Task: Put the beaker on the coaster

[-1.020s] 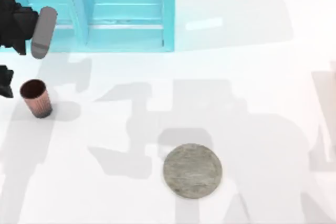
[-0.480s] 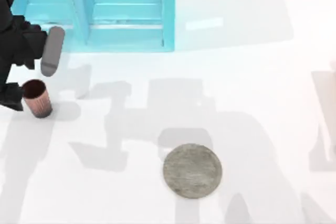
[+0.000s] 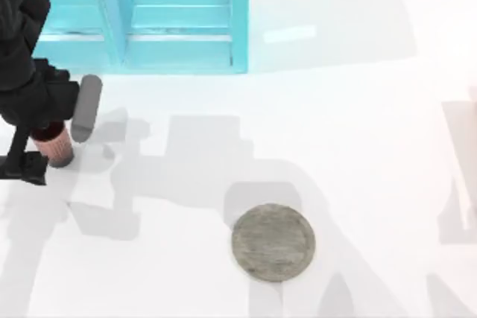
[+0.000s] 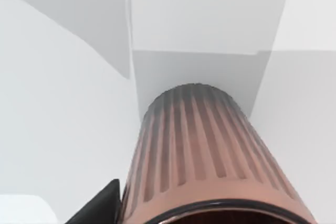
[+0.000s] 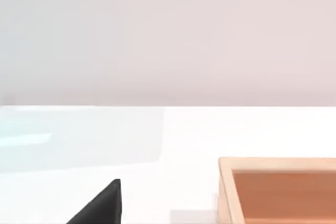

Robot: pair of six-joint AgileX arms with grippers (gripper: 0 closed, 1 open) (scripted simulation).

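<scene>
The beaker (image 3: 58,147), a small ribbed copper cup, stands upright near the table's left edge, its rim partly hidden under my left arm. My left gripper (image 3: 54,139) is lowered around it and open, with the cup between the fingers. In the left wrist view the beaker (image 4: 205,156) looms close, and a dark fingertip (image 4: 100,211) sits just beside its wall. The coaster (image 3: 273,242), a flat mottled grey disc, lies well to the right and nearer the front edge. The right arm is parked; its dark fingertip (image 5: 100,205) shows in the right wrist view.
A turquoise cabinet-like structure (image 3: 179,20) stands along the back left, just behind the left arm. An orange open box (image 5: 278,190) sits on the table in the right wrist view. White tabletop lies between the beaker and the coaster.
My left arm has come forward and slightly right, dropping over the beaker so the cup now sits between its fingers. The beaker and coaster have not moved.
</scene>
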